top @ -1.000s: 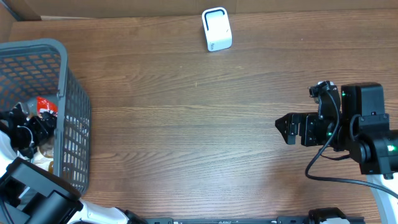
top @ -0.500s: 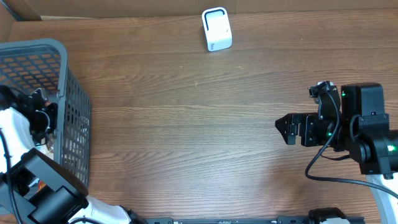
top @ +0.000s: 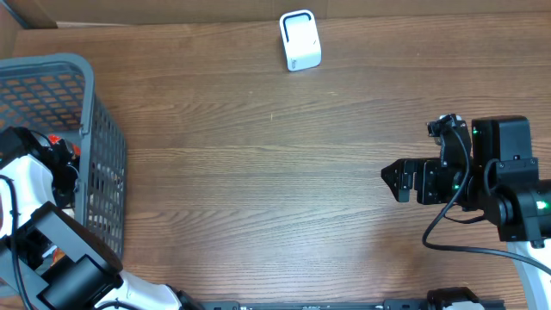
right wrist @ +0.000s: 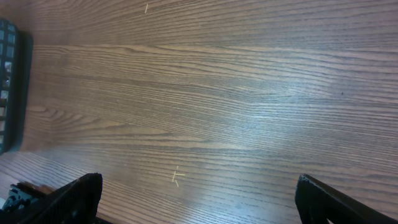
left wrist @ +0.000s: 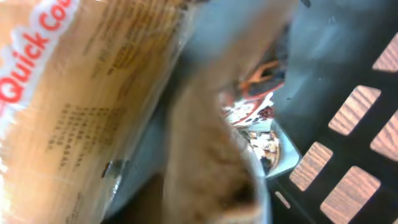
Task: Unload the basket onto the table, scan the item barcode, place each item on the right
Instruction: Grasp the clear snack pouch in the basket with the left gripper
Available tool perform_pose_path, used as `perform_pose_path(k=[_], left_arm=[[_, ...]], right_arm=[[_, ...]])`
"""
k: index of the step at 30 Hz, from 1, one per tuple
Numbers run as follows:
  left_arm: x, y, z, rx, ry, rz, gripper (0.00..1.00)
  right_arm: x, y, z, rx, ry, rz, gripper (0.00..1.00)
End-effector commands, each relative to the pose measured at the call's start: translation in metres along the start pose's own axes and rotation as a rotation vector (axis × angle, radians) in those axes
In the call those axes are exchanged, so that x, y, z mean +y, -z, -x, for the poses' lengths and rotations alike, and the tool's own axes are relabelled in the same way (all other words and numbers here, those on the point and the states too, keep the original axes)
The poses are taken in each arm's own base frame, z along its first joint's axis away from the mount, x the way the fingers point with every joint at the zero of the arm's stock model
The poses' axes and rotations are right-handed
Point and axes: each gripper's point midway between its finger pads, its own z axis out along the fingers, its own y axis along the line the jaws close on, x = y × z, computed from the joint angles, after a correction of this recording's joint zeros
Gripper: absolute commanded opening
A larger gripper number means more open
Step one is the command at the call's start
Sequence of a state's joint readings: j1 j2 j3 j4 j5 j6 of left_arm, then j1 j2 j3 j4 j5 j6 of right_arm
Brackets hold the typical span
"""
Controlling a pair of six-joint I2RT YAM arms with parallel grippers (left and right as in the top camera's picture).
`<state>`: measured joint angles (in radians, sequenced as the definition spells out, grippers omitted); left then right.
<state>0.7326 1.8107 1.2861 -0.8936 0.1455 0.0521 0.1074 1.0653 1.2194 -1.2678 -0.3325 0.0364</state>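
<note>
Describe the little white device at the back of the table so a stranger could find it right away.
Start at the brown wooden table, seen from overhead, and follow its far edge to about the middle. The white device stands there alone: a small rounded box with a dark outline on its face, far from the grey mesh basket at the left edge.

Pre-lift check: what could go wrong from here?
1. Left gripper is deep in the basket, with the tan pack filling its camera view: it may pinch only loose film and slip.
2. The lift could snag the basket's mesh.
3. The scanner stands far across the table: a weak grip may drop the pack.
</note>
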Motion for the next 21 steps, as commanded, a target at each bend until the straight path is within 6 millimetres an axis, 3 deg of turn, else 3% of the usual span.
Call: perform_pose_path(k=[1, 7, 11, 16, 21], left_arm=[[-0.004, -0.002, -0.005, 0.012, 0.022, -0.009, 0.21], [-0.006, 0.010, 0.004, -0.003, 0.041, -0.013, 0.18], [-0.009, 0.034, 0.021, -0.036, 0.054, -0.013, 0.16], [-0.016, 0.092, 0.053, -0.124, 0.040, -0.012, 0.16], [-0.032, 0.167, 0.078, -0.248, 0.018, -0.041, 0.13]], right_arm=[[0.004, 0.006, 0.007, -0.028, 0.024, 0.004, 1.00], [0.004, 0.006, 0.007, -0.028, 0.024, 0.004, 1.00], [0.004, 0.006, 0.007, -0.029, 0.024, 0.004, 1.00], [0.004, 0.006, 0.007, -0.028, 0.024, 0.004, 1.00], [0.004, 0.006, 0.007, -0.029, 0.024, 0.004, 1.00]])
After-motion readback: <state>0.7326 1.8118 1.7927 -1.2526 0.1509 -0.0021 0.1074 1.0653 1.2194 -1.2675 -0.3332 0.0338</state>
